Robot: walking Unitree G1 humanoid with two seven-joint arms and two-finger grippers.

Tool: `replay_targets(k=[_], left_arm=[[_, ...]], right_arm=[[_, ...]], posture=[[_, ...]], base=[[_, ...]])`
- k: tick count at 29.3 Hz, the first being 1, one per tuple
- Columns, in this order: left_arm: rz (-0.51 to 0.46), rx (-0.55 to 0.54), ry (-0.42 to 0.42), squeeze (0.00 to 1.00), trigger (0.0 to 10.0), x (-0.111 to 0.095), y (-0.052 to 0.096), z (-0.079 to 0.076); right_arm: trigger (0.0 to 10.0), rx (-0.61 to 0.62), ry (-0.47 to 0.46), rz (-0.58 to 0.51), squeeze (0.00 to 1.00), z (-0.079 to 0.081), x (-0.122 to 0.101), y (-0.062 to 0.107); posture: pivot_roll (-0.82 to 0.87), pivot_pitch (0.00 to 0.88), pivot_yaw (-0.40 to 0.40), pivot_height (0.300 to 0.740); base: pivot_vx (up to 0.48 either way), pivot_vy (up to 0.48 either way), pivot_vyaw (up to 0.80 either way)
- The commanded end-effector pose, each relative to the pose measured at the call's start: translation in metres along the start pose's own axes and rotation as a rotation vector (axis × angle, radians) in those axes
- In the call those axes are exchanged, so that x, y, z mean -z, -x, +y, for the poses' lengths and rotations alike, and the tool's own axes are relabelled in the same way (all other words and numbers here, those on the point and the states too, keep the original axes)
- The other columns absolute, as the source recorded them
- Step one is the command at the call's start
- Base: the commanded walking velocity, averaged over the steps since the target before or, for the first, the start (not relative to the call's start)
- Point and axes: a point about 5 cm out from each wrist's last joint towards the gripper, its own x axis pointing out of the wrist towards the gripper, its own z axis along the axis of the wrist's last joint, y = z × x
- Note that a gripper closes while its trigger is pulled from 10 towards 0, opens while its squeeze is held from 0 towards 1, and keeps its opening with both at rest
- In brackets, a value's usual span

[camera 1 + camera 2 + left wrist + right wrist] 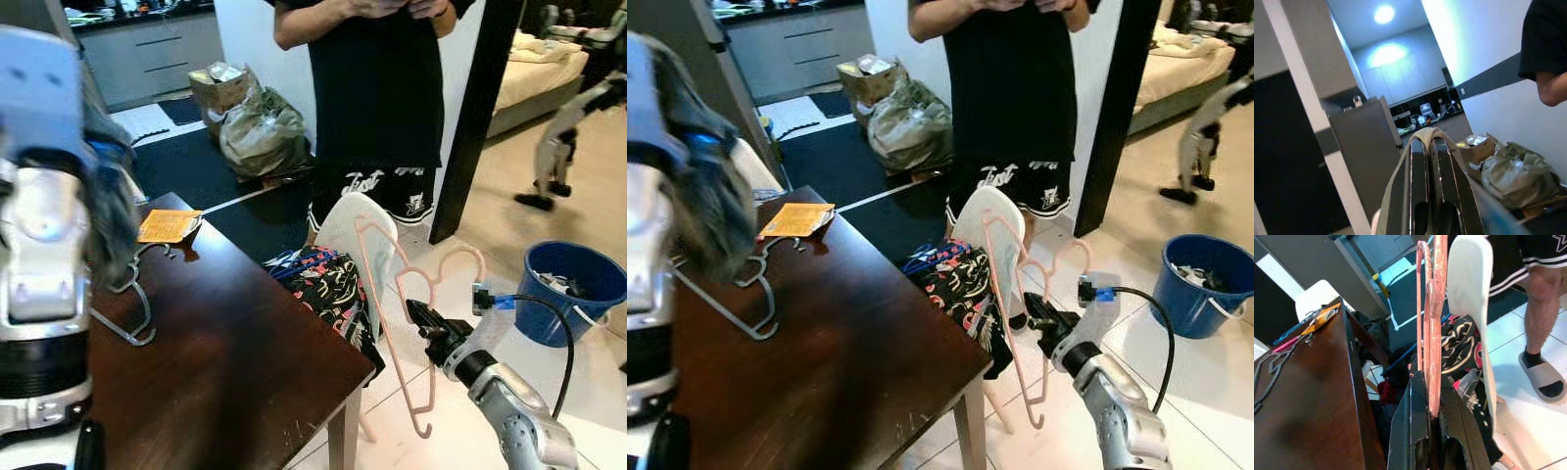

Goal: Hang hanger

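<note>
Head views: the left gripper (44, 255), raised close at near left, has fingers I cannot tell; the right gripper (423, 318) pinches the pink hanger (392, 294) right of the table (245, 362). Right wrist: the hanger's long axis runs straight out from the fingers (1408, 431), beside the white chair (1471, 293).

Room evenly bright, soft shadows. Ceiling lamp (1384, 13) glares, bluish cast in left wrist pic. Left arm (44, 245) close-up, blurred. Table (235, 362) top w/ dull sheen.
</note>
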Motion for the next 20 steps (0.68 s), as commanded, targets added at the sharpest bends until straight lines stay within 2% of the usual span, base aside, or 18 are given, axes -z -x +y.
replay_targets(k=[1,3,4,5,6,7,8,9,10,15,17,20], left_arm=[[0.005,-0.014,0.006,0.00,10.0,-0.001,0.003,-0.001],[0.009,-0.029,0.007,0.00,10.0,-0.001,0.004,0.004],[0.012,-0.054,-0.010,0.00,10.0,-0.002,0.002,0.015],[0.012,-0.054,-0.010,0.00,10.0,-0.002,0.002,0.015],[0.012,-0.085,-0.040,0.00,10.0,-0.004,0.001,0.027],[0.012,-0.085,-0.040,0.00,10.0,-0.004,0.001,0.027],[0.011,-0.114,-0.067,0.00,10.0,-0.006,0.000,0.038],[0.011,-0.114,-0.067,0.00,10.0,-0.006,0.000,0.038],[0.011,-0.132,-0.082,0.00,10.0,-0.008,0.001,0.044],[0.023,-0.162,-0.112,0.00,10.0,-0.011,0.006,0.053],[0.074,-0.187,-0.146,0.00,10.0,-0.005,0.016,0.058],[0.092,-0.189,-0.157,0.00,10.0,-0.001,0.019,0.059]], right_arm=[[10.0,-0.024,0.022,-0.010,0.00,0.004,-0.002,-0.001],[10.0,-0.034,0.043,-0.013,0.00,0.005,-0.002,-0.001],[10.0,-0.041,0.057,-0.016,0.00,0.006,-0.003,-0.001],[10.0,-0.041,0.057,-0.016,0.00,0.006,-0.003,-0.001],[10.0,-0.045,0.064,-0.020,0.00,0.007,-0.004,0.000],[10.0,-0.045,0.064,-0.020,0.00,0.007,-0.004,0.000],[10.0,-0.048,0.068,-0.023,0.00,0.007,-0.004,0.000],[10.0,-0.048,0.068,-0.023,0.00,0.007,-0.004,0.000],[10.0,-0.049,0.070,-0.024,0.00,0.008,-0.004,0.000],[10.0,-0.056,0.073,-0.023,0.00,0.008,-0.004,-0.001],[10.0,-0.068,0.065,-0.024,0.00,0.008,-0.004,-0.002],[10.0,-0.071,0.061,-0.025,0.00,0.008,-0.005,-0.002]], posture=[[-0.01,0.000,0.038,0.731],[-0.01,0.000,0.038,0.731],[-0.01,0.000,0.047,0.731],[-0.01,0.000,0.047,0.731],[-0.01,0.000,0.052,0.731],[-0.01,0.000,0.052,0.731],[-0.01,0.000,0.052,0.731],[-0.01,0.000,0.052,0.731],[-0.01,0.000,0.052,0.731],[0.00,0.000,0.049,0.731],[0.01,0.000,0.047,0.731],[0.01,0.000,0.046,0.731]], base=[[0.000,0.000,0.77],[0.000,0.000,0.77],[0.000,0.000,0.77],[0.000,0.000,0.77],[0.000,0.000,0.77],[0.000,0.000,0.77],[0.000,0.000,0.77],[0.000,0.000,0.77],[0.000,0.000,0.77],[0.000,0.000,0.77],[-0.122,0.000,0.77],[-0.265,0.090,0.77]])
